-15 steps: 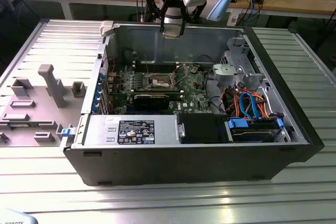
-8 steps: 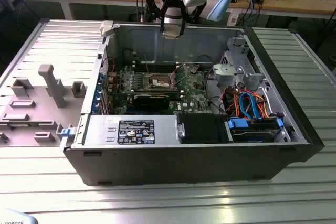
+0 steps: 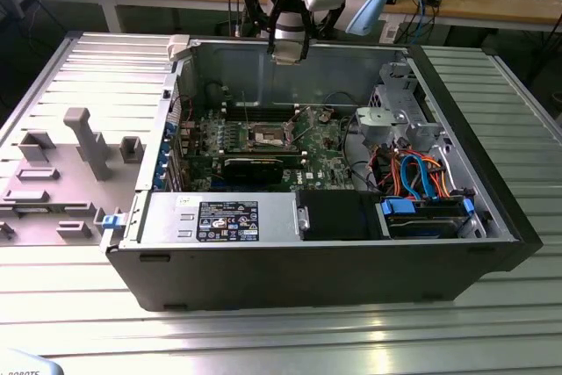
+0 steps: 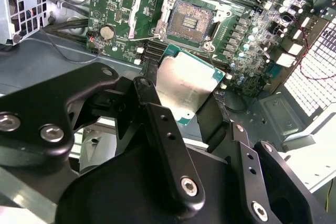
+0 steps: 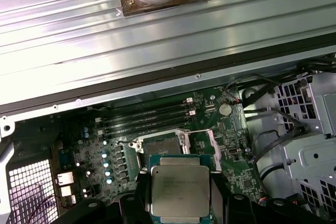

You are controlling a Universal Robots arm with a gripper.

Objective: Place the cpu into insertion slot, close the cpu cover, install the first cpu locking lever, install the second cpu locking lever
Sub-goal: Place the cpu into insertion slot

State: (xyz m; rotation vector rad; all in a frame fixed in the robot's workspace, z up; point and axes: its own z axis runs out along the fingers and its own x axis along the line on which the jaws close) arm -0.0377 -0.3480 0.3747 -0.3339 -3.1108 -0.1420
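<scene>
Fingers [image 4: 148, 94] clamp the flat, silver-topped, green-edged cpu [image 4: 185, 88].

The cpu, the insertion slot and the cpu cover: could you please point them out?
the cpu [image 5: 181, 191]: first wrist view, its metal top.
the insertion slot [image 4: 190, 22]: second wrist view, its dark centre.
the cpu cover [image 4: 133, 18]: second wrist view, its frame rail.

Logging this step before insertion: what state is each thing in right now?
cpu: clamped in the gripper, hanging above the board, not seated.
gripper: shut on the cpu.
insertion slot: empty, uncovered.
cpu cover: swung open beside the slot.
computer case: lying flat, side open.
</scene>
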